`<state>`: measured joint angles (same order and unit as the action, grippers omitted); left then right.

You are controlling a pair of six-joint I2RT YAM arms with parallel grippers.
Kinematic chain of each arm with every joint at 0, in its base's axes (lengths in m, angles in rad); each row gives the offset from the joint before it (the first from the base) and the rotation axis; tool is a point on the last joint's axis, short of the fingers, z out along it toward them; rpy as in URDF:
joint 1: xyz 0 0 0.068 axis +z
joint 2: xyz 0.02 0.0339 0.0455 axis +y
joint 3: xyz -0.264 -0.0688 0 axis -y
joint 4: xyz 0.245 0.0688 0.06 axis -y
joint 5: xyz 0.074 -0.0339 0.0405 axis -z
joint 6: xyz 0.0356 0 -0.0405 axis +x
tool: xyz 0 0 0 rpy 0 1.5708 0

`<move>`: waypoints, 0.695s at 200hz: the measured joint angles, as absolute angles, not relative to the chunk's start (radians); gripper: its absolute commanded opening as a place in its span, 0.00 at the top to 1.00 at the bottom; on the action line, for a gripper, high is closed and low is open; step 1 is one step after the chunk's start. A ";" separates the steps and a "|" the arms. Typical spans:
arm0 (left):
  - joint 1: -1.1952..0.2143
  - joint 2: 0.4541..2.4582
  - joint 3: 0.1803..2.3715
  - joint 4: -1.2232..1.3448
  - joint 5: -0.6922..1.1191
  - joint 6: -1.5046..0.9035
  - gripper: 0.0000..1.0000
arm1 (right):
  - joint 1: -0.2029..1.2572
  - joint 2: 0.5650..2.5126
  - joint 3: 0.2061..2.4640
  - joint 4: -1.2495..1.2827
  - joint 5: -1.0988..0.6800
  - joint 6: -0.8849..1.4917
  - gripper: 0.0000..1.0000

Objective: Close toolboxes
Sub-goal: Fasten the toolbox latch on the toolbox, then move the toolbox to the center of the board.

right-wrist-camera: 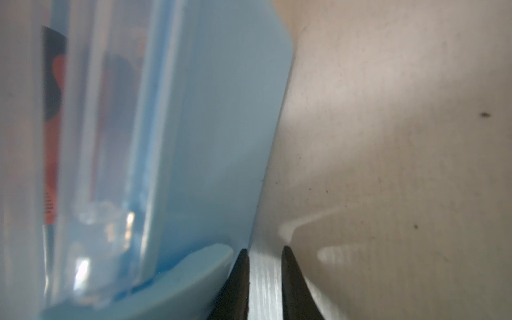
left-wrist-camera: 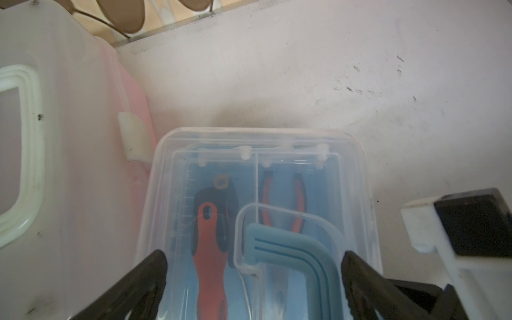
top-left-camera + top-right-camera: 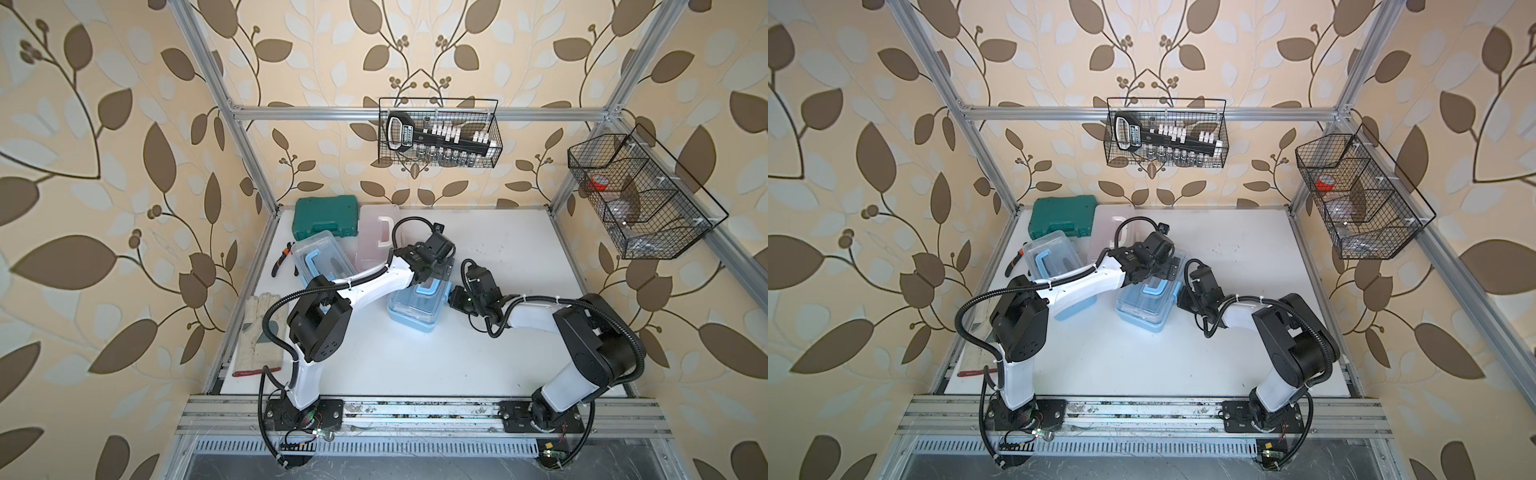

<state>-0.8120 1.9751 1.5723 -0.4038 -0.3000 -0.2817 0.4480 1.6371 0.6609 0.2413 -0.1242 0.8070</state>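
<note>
- Black fingers (image 2: pixel 144 279) of the left gripper (image 2: pixel 254 254) stand wide apart and hold nothing. They hang over the near blue toolbox (image 2: pixel 357 194), one on each side of its blue handle (image 2: pixel 293 249).
- Its clear lid (image 2: pixel 304 155) lies flat on top. Through it show a red and black tool (image 2: pixel 210 249) and red-handled pliers (image 2: pixel 282 199).
- Jaws of the right gripper (image 1: pixel 264 249) sit almost together, with only a thin gap and nothing in it. One finger is right at the blue side of that same toolbox, low by the white table (image 1: pixel 388 138).
- In both top views this toolbox sits near the middle of the table. The left gripper is above its far end and the right gripper is at its right side.
- The pink toolbox (image 3: pixel 374 237) is just beside it, farther back, with its pale lid lying on it.
- The far blue toolbox (image 3: pixel 320 257) sits to the left, partly under the left arm, and its lid is on too.
- A dark green case (image 3: pixel 326 218) lies behind these two. Loose pliers (image 3: pixel 282 262) and a work glove (image 3: pixel 257 336) lie by the table's left edge.
</note>
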 measured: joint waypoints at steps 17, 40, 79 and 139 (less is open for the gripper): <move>-0.812 1.975 1.572 -0.402 -0.302 -0.282 0.01 | 0.447 1.644 0.656 0.266 -0.125 0.827 0.79; -0.812 1.977 1.571 -0.395 -0.306 -0.284 0.01 | 0.446 1.657 0.651 0.294 -0.123 0.844 0.79; -0.812 1.977 1.571 -0.393 -0.311 -0.288 0.01 | 0.450 1.625 0.651 0.242 -0.081 0.816 0.69; -0.840 2.014 1.712 -0.539 -0.319 -0.280 0.01 | 0.362 1.288 0.651 0.127 0.030 0.639 0.41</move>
<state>-0.8398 2.0136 1.7119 -0.5388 -0.3187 -0.2802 0.3618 1.2884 0.6506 0.1272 0.0303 0.6388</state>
